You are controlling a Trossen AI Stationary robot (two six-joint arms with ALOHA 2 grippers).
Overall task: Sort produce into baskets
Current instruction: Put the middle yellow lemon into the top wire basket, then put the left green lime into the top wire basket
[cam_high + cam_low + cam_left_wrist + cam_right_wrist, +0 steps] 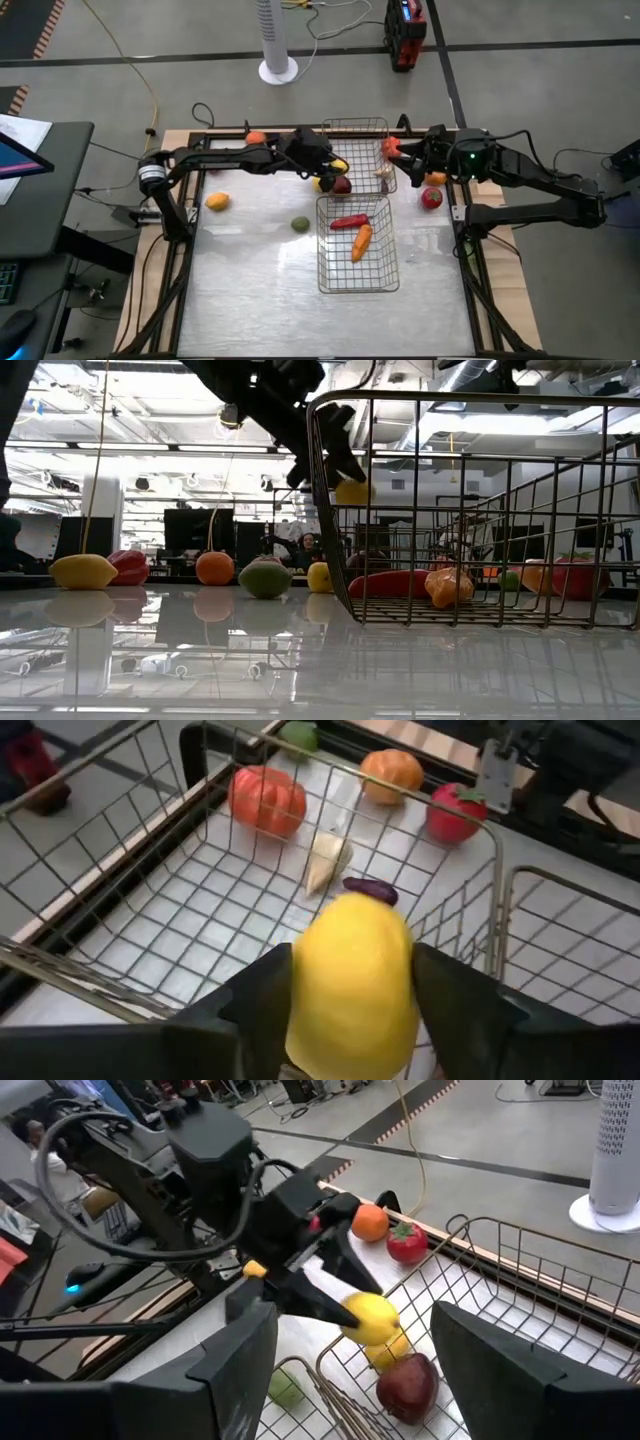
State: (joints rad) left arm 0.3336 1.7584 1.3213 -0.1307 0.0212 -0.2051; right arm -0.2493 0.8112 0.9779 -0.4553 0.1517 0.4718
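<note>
Gripping a lemon (350,975), left gripper (335,166) hangs over the basket (355,125) rim; right gripper (400,158) fingers released.

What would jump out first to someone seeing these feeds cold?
The left gripper holds a yellow lemon at the edge of the far wire basket, which already holds an apple and garlic. The near basket holds a red pepper and a carrot. The right gripper waits open at the far basket's right side.
</note>
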